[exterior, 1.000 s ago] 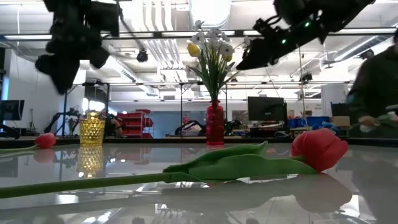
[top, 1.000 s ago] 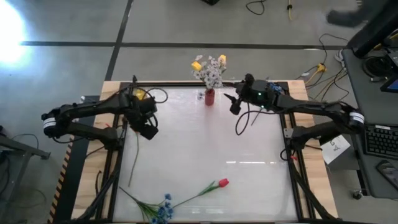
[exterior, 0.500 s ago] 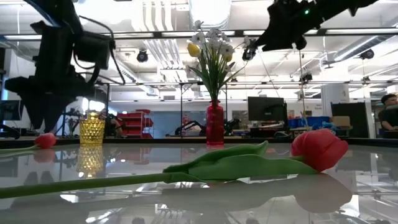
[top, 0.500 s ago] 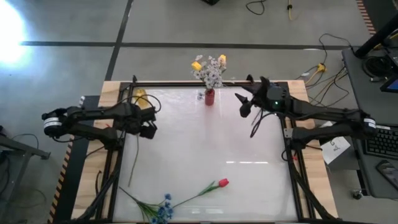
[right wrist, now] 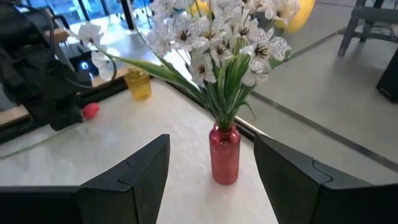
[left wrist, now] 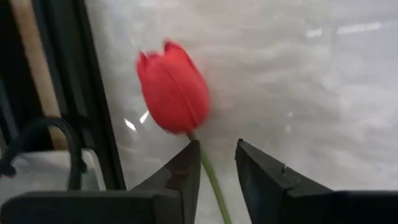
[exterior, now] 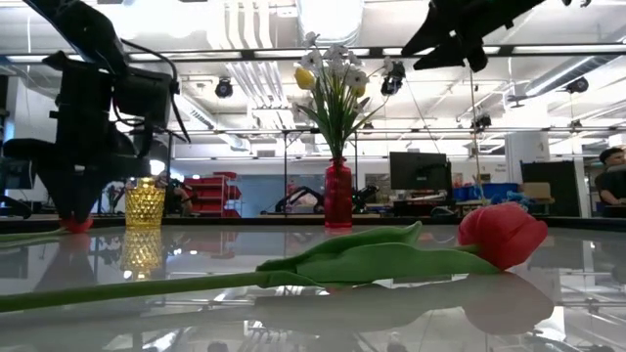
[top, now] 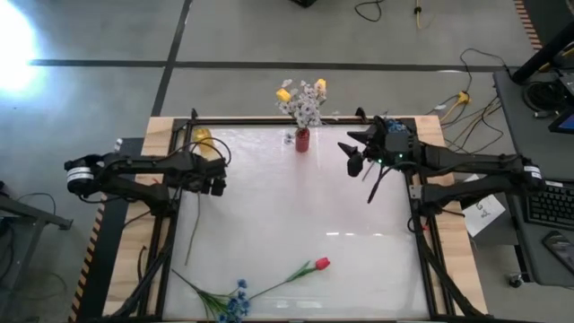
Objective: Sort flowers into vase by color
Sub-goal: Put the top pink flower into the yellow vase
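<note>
Red tulip bud (left wrist: 173,87) sits just past the left end effector (left wrist: 216,163), whose narrowly parted fingers straddle the green stem without visibly pinching it; the stem's lower run is cut off at the frame's bottom edge. In the high view this end effector (top: 213,183) is at the tabletop's left edge, hiding the bud there. The right end effector (top: 352,158) hangs wide and empty at upper right. The red vase (top: 303,139) at upper centre holds white sprays and yellow heads; a yellow glass (exterior: 144,203) stands at upper left. On the glossy white tabletop (top: 296,215), another red tulip (top: 320,264) and blue flowers (top: 237,303) lie at the bottom. Monitors and ceiling lights fill the room behind.
</note>
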`<state>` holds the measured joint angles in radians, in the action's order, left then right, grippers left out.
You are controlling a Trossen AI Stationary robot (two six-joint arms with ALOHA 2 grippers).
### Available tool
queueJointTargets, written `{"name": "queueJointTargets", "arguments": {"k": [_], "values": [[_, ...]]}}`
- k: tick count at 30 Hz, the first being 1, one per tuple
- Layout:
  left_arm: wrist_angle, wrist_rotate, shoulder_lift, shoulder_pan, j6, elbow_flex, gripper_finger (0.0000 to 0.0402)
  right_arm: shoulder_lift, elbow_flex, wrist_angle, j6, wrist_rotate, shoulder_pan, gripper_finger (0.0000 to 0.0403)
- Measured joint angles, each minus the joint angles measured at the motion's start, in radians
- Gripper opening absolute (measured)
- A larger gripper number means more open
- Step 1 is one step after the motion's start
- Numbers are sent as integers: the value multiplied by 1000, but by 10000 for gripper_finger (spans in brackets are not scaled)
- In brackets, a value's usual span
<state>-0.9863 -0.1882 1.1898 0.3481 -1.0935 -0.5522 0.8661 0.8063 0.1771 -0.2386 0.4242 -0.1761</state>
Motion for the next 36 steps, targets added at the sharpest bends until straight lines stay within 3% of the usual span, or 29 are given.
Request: {"name": "queueJointTargets", "arguments": {"k": [3, 8, 25, 32, 36], "values": [[-10, 49, 9, 0, 21, -9, 67, 0, 36, 53, -10, 36, 13, 226], [-8, 17, 14, 0, -13, -10, 60, 1, 59, 84, -8, 74, 17, 226], [14, -80, 295, 33, -49, -15, 165, 40, 68, 103, -23, 100, 17, 226], [55, -98, 305, 40, -26, -9, 160, 41, 68, 103, -23, 102, 17, 226], [94, -134, 284, 41, 14, -43, 118, 41, 68, 103, -21, 104, 16, 226]]}}
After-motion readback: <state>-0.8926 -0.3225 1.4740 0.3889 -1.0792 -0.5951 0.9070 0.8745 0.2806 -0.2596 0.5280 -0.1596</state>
